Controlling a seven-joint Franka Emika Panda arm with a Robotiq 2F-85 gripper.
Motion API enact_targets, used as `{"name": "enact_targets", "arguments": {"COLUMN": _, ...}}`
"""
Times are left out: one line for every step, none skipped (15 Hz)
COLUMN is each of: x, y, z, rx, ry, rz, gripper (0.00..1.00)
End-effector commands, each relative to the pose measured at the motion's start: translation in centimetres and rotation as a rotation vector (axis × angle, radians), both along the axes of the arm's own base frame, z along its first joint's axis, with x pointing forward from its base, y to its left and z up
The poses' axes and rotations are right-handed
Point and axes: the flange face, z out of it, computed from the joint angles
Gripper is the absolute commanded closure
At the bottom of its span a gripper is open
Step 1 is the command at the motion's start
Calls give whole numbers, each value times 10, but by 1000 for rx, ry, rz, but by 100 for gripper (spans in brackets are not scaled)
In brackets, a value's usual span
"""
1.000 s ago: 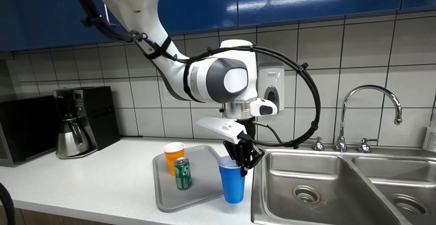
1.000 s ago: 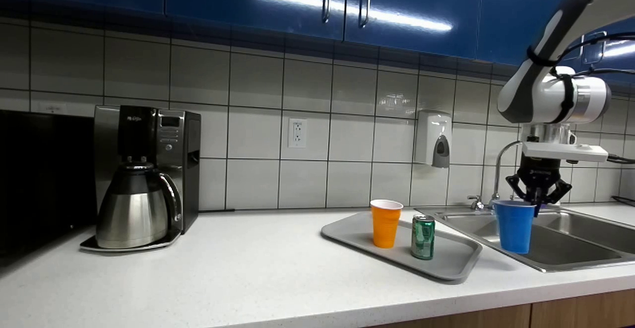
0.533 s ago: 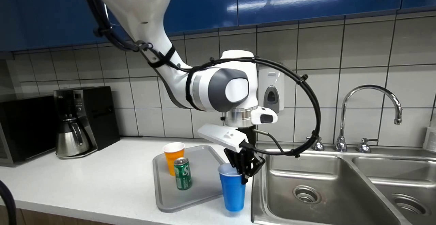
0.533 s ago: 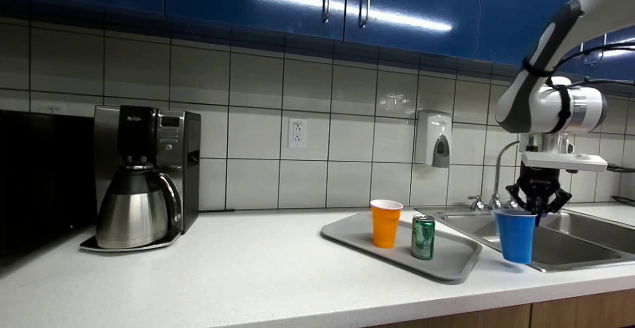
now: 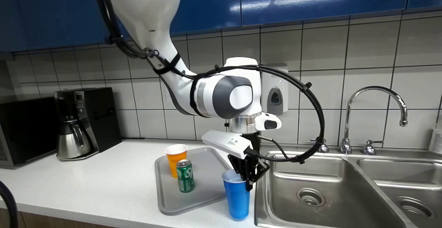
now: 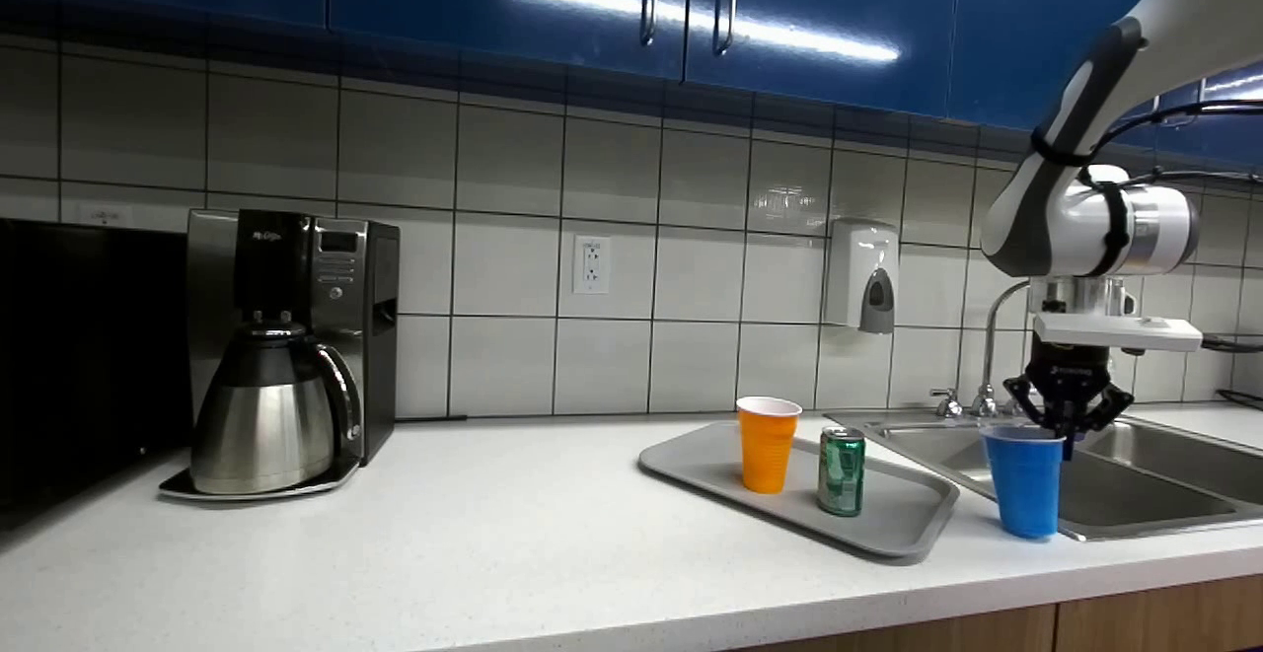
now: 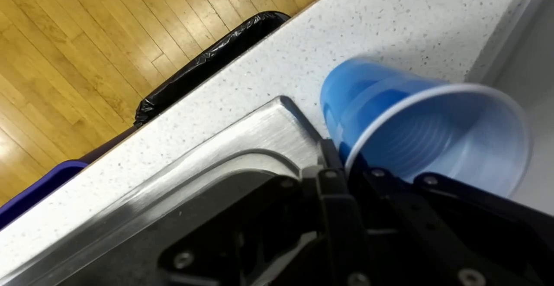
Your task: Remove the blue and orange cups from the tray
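My gripper (image 5: 248, 186) is shut on the wall of the blue cup (image 5: 237, 202). In the wrist view, one finger (image 7: 330, 154) is outside the rim and the other is inside the blue cup (image 7: 357, 91). The cup is upright over the counter strip between the grey tray (image 5: 209, 169) and the sink. Its base is at or just above the counter; I cannot tell if it touches. The orange cup (image 5: 174, 160) stands upright on the tray; it also shows in an exterior view (image 6: 767, 450).
A green can (image 5: 185, 179) stands on the tray in front of the orange cup. The steel sink (image 5: 262, 200) with its faucet (image 5: 348, 117) lies right beside the blue cup. A coffee maker (image 6: 340, 336) stands far left. A black-lined bin (image 7: 207, 61) is below the counter's front edge.
The arm has moved down with the blue cup in the gripper, lowering the cup close to the counter. The orange cup, can and tray have not moved.
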Motion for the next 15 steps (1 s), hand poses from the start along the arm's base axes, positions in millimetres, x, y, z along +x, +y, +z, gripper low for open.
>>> {"name": "enact_targets", "arguments": {"x": 4, "y": -3, "z": 5, "rx": -3, "ry": -11, "rz": 15, "gripper": 62}}
{"name": "enact_targets", "arguments": {"x": 4, "y": -3, "z": 6, "rx": -4, "ry": -13, "rz": 15, "gripper": 56}}
{"name": "enact_targets", "arguments": {"x": 4, "y": -3, "z": 8, "rx": -5, "ry": -15, "rz": 15, "gripper": 48}}
{"name": "enact_targets", "arguments": {"x": 4, "y": -3, "z": 10, "rx": -6, "ry": -18, "rz": 15, "gripper": 41}}
{"name": "enact_targets", "arguments": {"x": 4, "y": -3, "z": 12, "rx": -7, "ry": -20, "rz": 16, "gripper": 33}}
{"name": "enact_targets", "arguments": {"x": 3, "y": -3, "z": 15, "rx": -9, "ry": -24, "rz": 16, "gripper": 26}}
{"name": "enact_targets", "arguments": {"x": 3, "y": -3, "z": 17, "rx": -10, "ry": -27, "rz": 16, "gripper": 18}}
{"name": "enact_targets", "arguments": {"x": 3, "y": -3, "z": 20, "rx": -12, "ry": -32, "rz": 16, "gripper": 11}}
{"name": "enact_targets", "arguments": {"x": 2, "y": -3, "z": 23, "rx": -15, "ry": -36, "rz": 16, "gripper": 2}}
{"name": "enact_targets", "arguments": {"x": 2, "y": -3, "z": 27, "rx": -17, "ry": -42, "rz": 17, "gripper": 0}}
{"name": "enact_targets", "arguments": {"x": 2, "y": -3, "z": 31, "rx": -20, "ry": -48, "rz": 19, "gripper": 0}}
{"name": "enact_targets", "arguments": {"x": 1, "y": -2, "z": 35, "rx": -23, "ry": -55, "rz": 20, "gripper": 0}}
{"name": "enact_targets", "arguments": {"x": 1, "y": -2, "z": 38, "rx": -27, "ry": -62, "rz": 21, "gripper": 0}}
{"name": "enact_targets", "arguments": {"x": 1, "y": -2, "z": 42, "rx": -29, "ry": -69, "rz": 22, "gripper": 0}}
{"name": "enact_targets", "arguments": {"x": 1, "y": -1, "z": 46, "rx": -33, "ry": -77, "rz": 24, "gripper": 0}}
